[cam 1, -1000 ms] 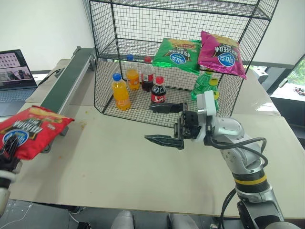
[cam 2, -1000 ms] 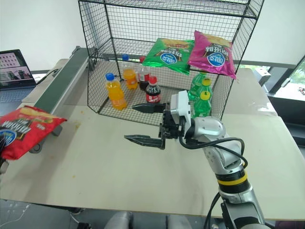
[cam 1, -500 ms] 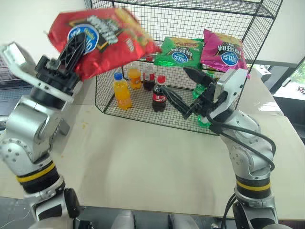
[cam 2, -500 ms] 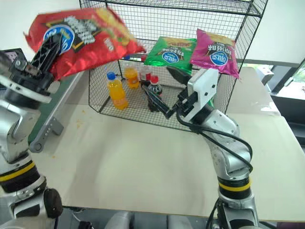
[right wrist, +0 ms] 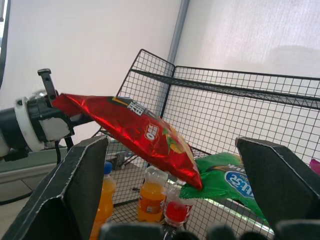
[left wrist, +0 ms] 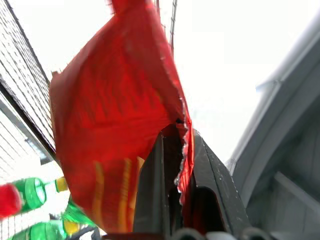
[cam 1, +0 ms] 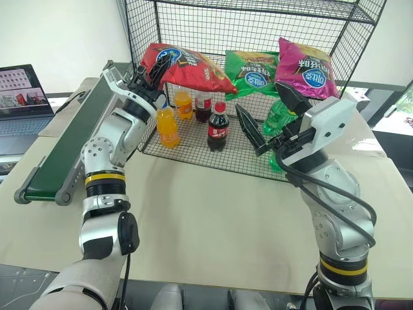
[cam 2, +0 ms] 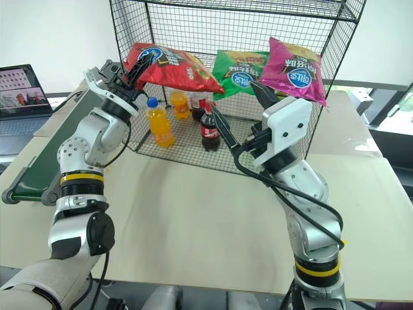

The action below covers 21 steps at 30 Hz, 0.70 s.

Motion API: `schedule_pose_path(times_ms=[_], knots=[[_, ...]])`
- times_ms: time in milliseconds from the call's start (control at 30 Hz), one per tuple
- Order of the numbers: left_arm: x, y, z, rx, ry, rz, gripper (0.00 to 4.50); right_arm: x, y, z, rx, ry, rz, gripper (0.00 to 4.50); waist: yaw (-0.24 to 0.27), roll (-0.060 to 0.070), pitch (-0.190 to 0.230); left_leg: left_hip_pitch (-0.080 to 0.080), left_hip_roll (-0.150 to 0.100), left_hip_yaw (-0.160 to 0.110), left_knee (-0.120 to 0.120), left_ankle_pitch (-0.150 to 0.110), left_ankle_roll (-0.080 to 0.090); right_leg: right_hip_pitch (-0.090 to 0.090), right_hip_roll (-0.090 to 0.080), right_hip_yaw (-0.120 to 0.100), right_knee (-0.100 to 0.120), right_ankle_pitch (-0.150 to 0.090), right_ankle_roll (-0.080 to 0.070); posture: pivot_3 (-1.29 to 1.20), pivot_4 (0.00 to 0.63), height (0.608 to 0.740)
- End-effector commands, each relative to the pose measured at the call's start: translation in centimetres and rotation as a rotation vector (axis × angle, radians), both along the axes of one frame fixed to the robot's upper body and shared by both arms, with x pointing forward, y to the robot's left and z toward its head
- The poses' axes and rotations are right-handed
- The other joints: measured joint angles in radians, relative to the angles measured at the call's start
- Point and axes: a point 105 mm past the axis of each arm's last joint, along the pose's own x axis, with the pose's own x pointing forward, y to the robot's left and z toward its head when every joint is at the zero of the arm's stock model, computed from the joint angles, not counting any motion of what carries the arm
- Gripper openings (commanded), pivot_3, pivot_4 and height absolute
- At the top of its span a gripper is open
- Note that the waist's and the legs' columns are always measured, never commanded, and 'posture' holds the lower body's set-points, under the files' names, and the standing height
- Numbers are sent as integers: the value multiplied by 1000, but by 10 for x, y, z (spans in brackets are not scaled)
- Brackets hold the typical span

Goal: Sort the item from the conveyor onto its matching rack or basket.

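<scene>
Crinkly flat red bag point(cam 1: 187, 64), wire-mesh rack point(cam 1: 258, 26)

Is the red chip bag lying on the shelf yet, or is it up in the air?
Up in the air. The left gripper is pinching one end of the red chip bag, which slants down above the orange bottle and touches no shelf.

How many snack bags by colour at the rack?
Red bag: 1
Green bag: 1
Magenta bag: 1
Total: 3
</scene>
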Motion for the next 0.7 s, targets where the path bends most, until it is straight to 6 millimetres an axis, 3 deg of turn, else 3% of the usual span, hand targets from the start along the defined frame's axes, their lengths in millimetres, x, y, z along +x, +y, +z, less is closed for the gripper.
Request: schedule_pose_path(times_ms=[33, 300, 533, 700], knots=[[6, 10, 31, -87, -57, 80, 24, -12, -1, 16, 2, -78, -11, 4500, 1, 0, 0, 0, 0, 0, 0, 0, 0, 0, 0, 0, 0, 0, 0, 0, 150, 740], [29, 14, 34, -161, 25, 213, 24, -13, 3, 15, 3, -77, -6, 4500, 1, 0, 0, 0, 0, 0, 0, 0, 0, 0, 0, 0, 0, 0, 1, 0, 150, 740], [48, -14, 15, -138, 205, 280, 24, -9, 4, 15, -15, -76, -22, 4500, 5, 0, 0, -1, 0, 0, 0, 0, 0, 0, 0, 0, 0, 0, 1, 0, 150, 740], [51, -40, 23, -106, 268, 300, 24, -8, 5, 16, -4, -73, -34, 4500, 5, -1, 0, -2, -1, 0, 1, 0, 0, 0, -1, 0, -1, 0, 2, 0, 150, 740]])
